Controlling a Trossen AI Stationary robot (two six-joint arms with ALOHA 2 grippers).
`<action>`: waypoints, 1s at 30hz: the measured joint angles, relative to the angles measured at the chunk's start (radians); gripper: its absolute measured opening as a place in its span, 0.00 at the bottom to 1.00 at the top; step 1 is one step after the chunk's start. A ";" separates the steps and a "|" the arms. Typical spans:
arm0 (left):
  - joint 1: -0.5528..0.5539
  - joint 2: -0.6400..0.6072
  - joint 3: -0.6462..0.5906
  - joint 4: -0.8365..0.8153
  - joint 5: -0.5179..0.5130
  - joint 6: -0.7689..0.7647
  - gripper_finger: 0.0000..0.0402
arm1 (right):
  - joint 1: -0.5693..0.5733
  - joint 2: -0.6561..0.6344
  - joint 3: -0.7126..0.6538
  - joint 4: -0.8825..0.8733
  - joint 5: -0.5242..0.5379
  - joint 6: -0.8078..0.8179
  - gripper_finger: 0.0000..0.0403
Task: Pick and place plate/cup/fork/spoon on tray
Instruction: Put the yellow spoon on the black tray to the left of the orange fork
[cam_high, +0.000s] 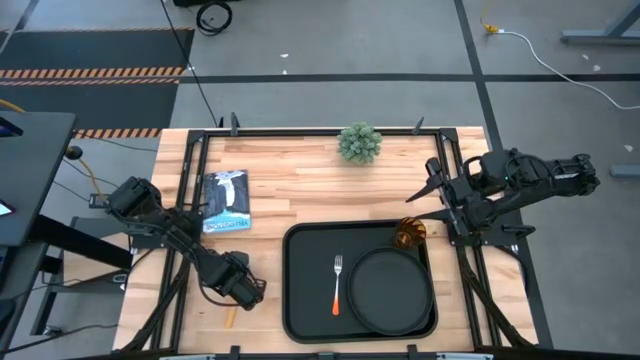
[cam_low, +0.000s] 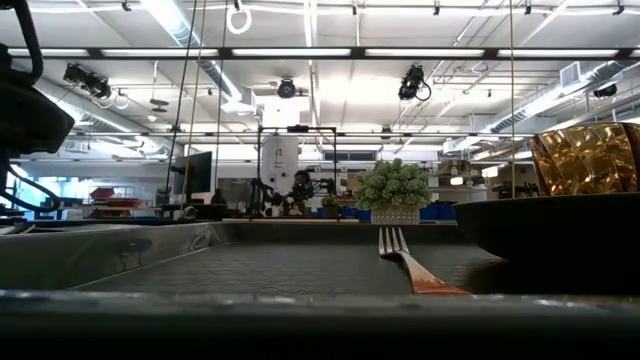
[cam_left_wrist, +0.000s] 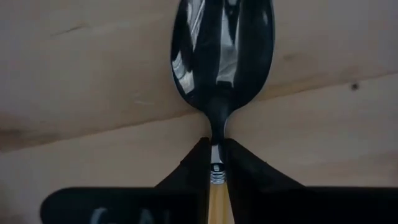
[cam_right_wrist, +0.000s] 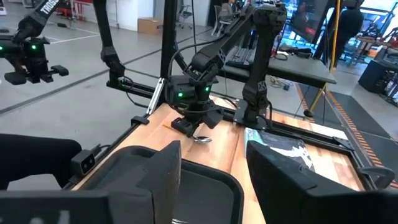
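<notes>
The black tray (cam_high: 300, 300) lies at the table's near middle. On it are the round black plate (cam_high: 392, 290), the orange-handled fork (cam_high: 338, 285) to the plate's left, and the amber cup (cam_high: 408, 233) in the far right corner. They also show in the low view: fork (cam_low: 412, 268), plate (cam_low: 550, 235), cup (cam_low: 588, 158). My left gripper (cam_high: 243, 288) is left of the tray, low over the wood, shut on the spoon (cam_left_wrist: 222, 50). The spoon's tan handle end (cam_high: 228, 318) sticks out toward the near edge. My right gripper (cam_high: 425, 185) is open and empty, raised above the table's far right. My left gripper pinches the spoon between its two fingers at the neck (cam_left_wrist: 215, 149), where the metal meets the tan handle. The fingers come from above and lie across the spoon. The bowl (cam_right_wrist: 202, 139) is level and close to the wood; I cannot tell whether it rests there.
A small potted plant (cam_high: 360, 143) stands at the far edge in the middle. A blue-and-white packet (cam_high: 226, 200) lies at the far left. Bare wood shows between the packet and the tray. The tray has bare floor left of the fork (cam_high: 310, 270).
</notes>
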 joint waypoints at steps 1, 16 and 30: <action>0.002 0.000 0.000 0.005 -0.009 -0.010 0.09 | 0.000 0.000 0.000 0.000 0.000 0.000 0.47; 0.005 0.003 0.050 0.012 -0.204 -0.086 0.09 | 0.000 0.000 0.000 0.000 0.000 -0.008 0.46; 0.049 0.001 0.139 0.001 -0.391 -0.082 0.09 | 0.000 0.002 0.000 0.017 0.000 -0.014 0.45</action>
